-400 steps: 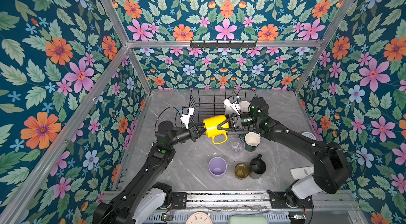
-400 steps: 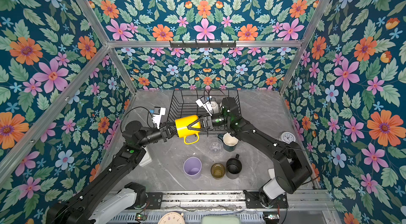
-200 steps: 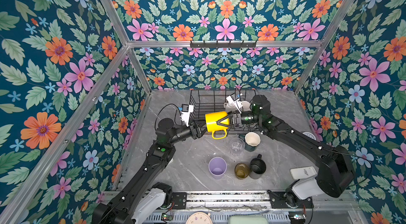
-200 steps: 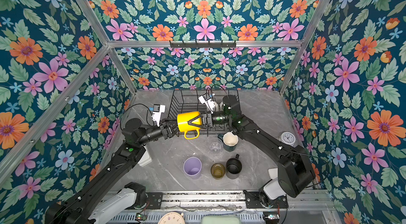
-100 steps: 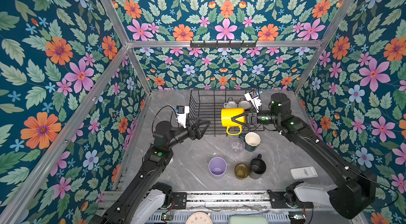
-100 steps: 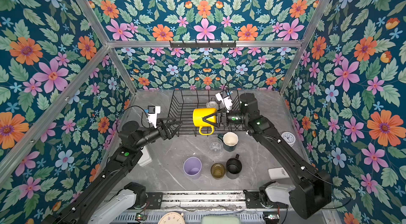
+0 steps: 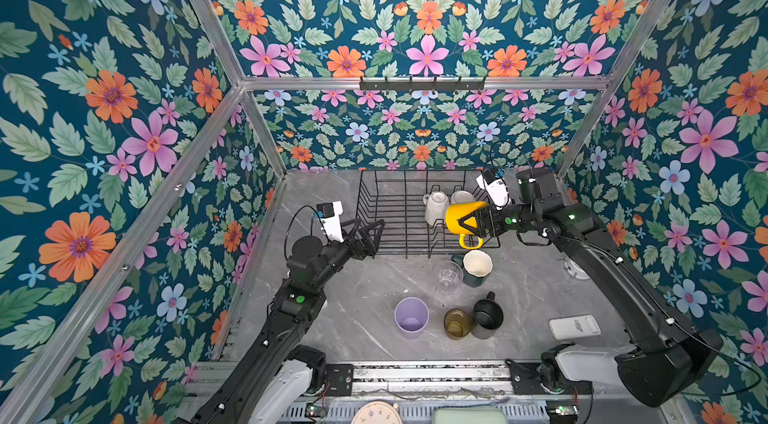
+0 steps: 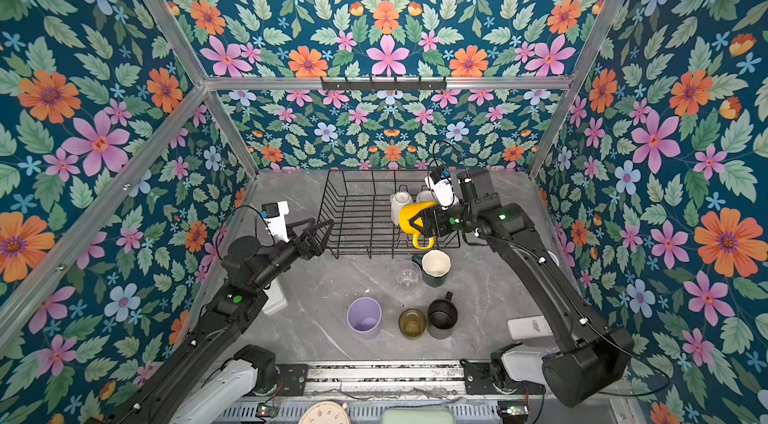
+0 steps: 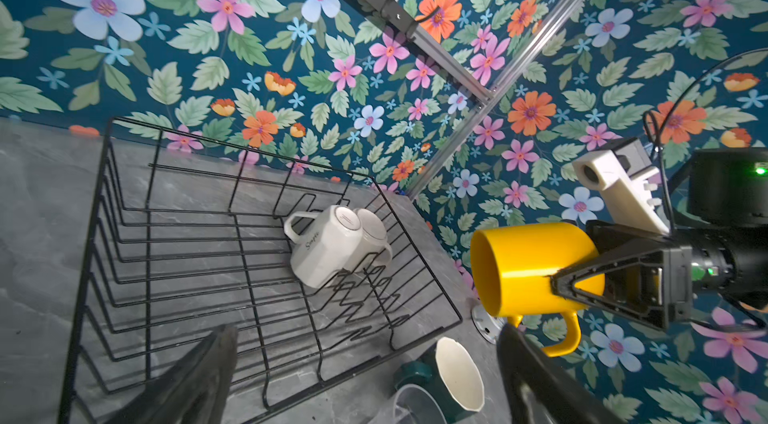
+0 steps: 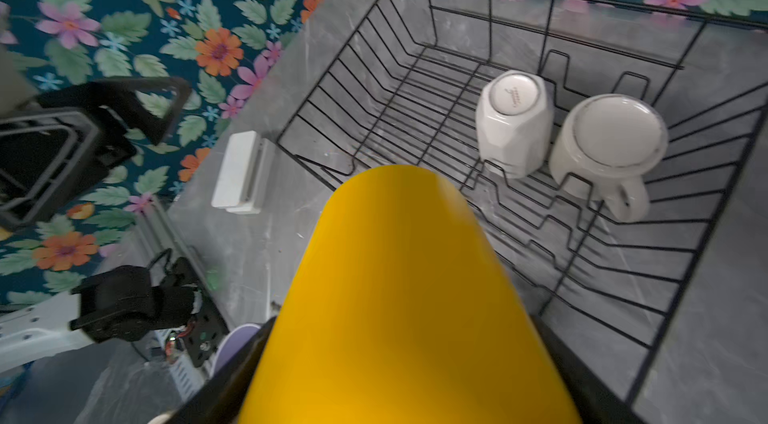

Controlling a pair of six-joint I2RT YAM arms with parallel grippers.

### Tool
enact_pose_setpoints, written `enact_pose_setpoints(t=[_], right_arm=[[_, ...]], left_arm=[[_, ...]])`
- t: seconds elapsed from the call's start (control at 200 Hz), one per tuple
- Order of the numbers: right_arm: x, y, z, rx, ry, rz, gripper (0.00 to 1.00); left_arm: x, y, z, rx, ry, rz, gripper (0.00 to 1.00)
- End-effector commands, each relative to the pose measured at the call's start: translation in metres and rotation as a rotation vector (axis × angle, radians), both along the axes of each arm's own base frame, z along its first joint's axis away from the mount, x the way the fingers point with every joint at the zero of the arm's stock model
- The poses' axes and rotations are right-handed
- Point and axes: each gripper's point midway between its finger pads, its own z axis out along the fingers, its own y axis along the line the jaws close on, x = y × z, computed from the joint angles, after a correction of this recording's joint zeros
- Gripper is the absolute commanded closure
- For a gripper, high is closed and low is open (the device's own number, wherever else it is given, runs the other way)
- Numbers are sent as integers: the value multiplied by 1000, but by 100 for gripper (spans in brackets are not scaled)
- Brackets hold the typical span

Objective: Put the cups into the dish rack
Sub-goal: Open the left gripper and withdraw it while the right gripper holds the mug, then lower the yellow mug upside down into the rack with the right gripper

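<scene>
My right gripper [image 7: 462,221] [image 10: 399,359] is shut on the yellow mug [image 7: 453,214] [image 9: 523,268] [image 10: 395,297], held on its side above the front right part of the dish rack [image 7: 390,210] [image 9: 174,235] [image 10: 415,110], handle hanging down. Two white mugs [image 7: 434,208] [image 7: 462,196] stand upside down in the rack's back right. My left gripper [image 7: 376,237] [image 9: 365,359] hangs open and empty at the rack's front left corner. On the table in front stand a dark green mug [image 7: 476,268], clear glass [image 7: 448,276], lilac tumbler [image 7: 410,317], amber glass [image 7: 457,323] and black mug [image 7: 487,316].
A white box [image 10: 241,172] lies on the table left of the rack, near the left arm. A white flat device [image 7: 573,326] lies at the front right, a small round white object [image 7: 575,272] near the right wall. A black hook rail [image 7: 422,84] runs along the back wall.
The left gripper let go of the yellow mug, opened wide and drew back to the left. The right gripper carried the mug to the right, over the rack's right side.
</scene>
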Motion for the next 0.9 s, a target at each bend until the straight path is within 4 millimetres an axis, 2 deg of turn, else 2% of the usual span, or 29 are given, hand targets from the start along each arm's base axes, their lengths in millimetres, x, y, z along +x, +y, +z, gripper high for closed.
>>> enact_pose_setpoints(t=[0.0, 0.28, 0.565, 0.805, 0.855, 0.865, 0.895], right_arm=[[13, -22, -8, -165, -35, -54, 100], [41, -43, -25, -389, -66, -72, 100], [66, -47, -39, -525, -78, -32, 100], [83, -49, -65, -615, -61, -1, 100], [84, -50, -64, -624, -69, 0, 100], [87, -48, -74, -635, -47, 10, 100], [88, -47, -81, -642, -34, 21, 100]], left_arm=[[3, 9, 12, -15, -47, 59, 1], [-2, 21, 16, 11, -77, 112, 0], [-7, 22, 20, 31, -86, 107, 0], [-11, 29, 21, 28, -86, 138, 0], [-12, 30, 21, 31, -85, 138, 0], [-12, 30, 21, 33, -85, 138, 0], [-12, 30, 21, 33, -84, 139, 0]])
